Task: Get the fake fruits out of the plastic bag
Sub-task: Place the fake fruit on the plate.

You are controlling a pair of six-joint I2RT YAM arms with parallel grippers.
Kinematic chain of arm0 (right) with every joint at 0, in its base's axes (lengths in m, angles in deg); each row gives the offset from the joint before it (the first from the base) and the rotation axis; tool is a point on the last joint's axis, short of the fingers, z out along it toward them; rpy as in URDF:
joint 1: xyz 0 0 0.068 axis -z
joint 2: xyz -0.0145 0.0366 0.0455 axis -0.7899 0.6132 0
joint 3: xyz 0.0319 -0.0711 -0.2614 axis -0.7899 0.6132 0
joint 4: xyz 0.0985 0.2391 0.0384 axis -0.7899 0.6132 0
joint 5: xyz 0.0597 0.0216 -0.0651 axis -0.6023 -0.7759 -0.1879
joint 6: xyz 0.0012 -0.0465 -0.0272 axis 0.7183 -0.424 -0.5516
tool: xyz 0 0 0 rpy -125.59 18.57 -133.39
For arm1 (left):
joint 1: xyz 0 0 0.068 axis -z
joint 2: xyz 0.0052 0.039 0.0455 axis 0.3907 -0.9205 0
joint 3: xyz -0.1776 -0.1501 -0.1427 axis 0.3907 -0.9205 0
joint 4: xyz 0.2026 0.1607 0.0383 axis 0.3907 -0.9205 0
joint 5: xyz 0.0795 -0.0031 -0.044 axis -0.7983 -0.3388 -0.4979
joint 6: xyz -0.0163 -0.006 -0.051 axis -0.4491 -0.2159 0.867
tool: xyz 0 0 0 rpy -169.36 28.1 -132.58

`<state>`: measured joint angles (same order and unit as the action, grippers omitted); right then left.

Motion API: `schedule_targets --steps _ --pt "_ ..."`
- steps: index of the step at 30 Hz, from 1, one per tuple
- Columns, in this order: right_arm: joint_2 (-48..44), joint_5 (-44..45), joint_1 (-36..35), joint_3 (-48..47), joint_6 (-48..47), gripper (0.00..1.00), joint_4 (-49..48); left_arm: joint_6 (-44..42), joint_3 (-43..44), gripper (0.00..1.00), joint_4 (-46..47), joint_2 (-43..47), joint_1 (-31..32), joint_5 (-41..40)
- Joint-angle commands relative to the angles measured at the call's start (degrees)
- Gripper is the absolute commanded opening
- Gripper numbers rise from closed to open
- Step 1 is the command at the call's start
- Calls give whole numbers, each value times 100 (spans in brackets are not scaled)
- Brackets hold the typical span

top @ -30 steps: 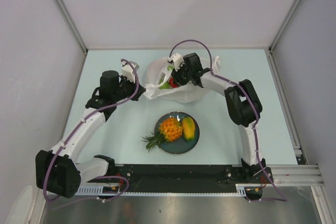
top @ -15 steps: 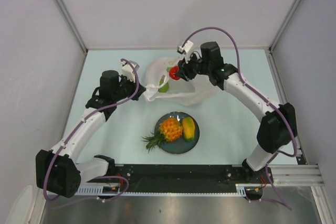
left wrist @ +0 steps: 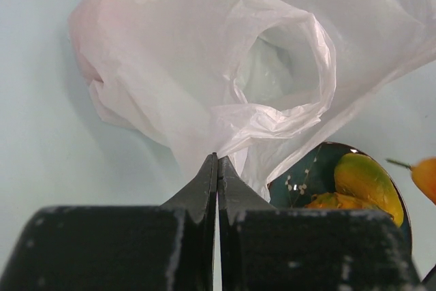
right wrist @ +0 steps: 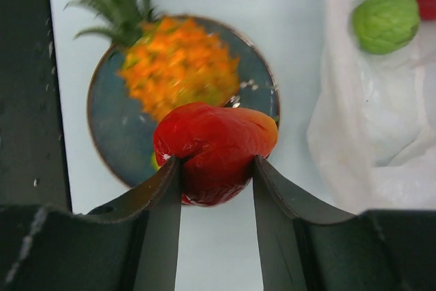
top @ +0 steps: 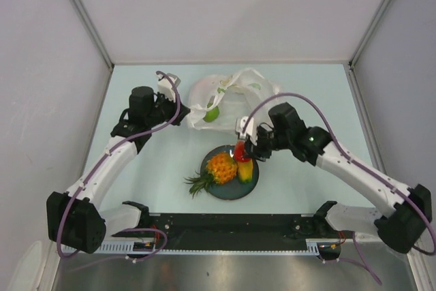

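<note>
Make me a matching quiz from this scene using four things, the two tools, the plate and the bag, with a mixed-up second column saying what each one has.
Column one:
1. left tool
2. right tool
3. plate
4. bag

Column two:
A. carries the pineapple and the mango
B. shut on a red fruit
C. has a green fruit lying in its opening
D. pinches a fold of thin white plastic

Pairs: 1-D, 2-B, 3-A, 4-C
</note>
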<state>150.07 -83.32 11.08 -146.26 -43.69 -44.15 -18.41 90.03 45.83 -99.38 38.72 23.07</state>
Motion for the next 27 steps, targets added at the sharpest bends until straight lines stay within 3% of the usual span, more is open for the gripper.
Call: schedule_targets --steps 1,5,10,17,27 --pt "-801 103 -450 580 -1003 30 671 9 310 0 163 -67 -17 164" --pt "-1355 287 -1013 1028 -1354 31 629 44 310 0 137 -58 -17 164" --pt "-1312 288 -1260 1432 -1970 31 452 141 292 0 128 -58 -17 208" --pt "-1066 831 -2138 1407 -241 33 -137 492 380 0 66 117 -17 392" --pt "-557 1719 -2701 1082 1886 32 100 1002 178 0 277 416 -17 586"
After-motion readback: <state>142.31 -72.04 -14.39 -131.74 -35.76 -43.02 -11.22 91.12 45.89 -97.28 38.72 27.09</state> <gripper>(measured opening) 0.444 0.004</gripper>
